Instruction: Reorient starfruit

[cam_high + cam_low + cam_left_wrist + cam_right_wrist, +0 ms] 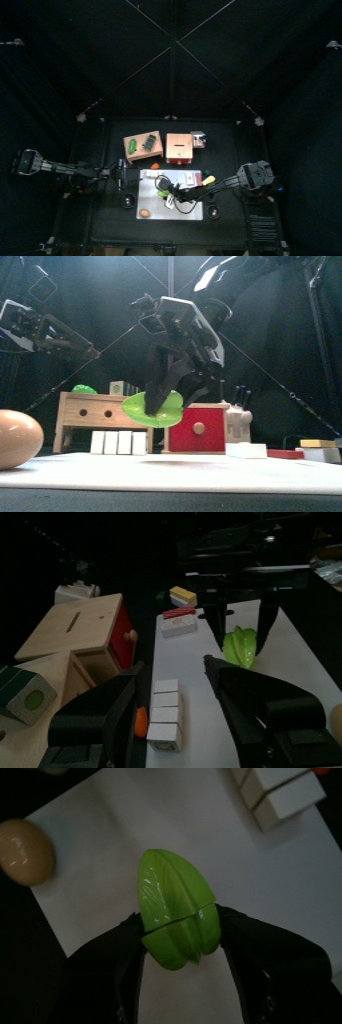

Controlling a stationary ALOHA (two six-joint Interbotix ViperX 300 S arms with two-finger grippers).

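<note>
Starfruit is clamped between the wide-set jaws of the right hand and lifted clear above the white sheet on the table, so pickup is done, with turning and set-down apparently left; left hand rests open, well apart.

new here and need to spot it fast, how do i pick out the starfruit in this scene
Find the white mat on the small black table, then the right gripper raised above it. Clamped between its black jaws is the starfruit, a light green, ridged, pointed plastic toy fruit. Nothing else is held off the mat, and the tan egg nearby is smooth and round.
</note>
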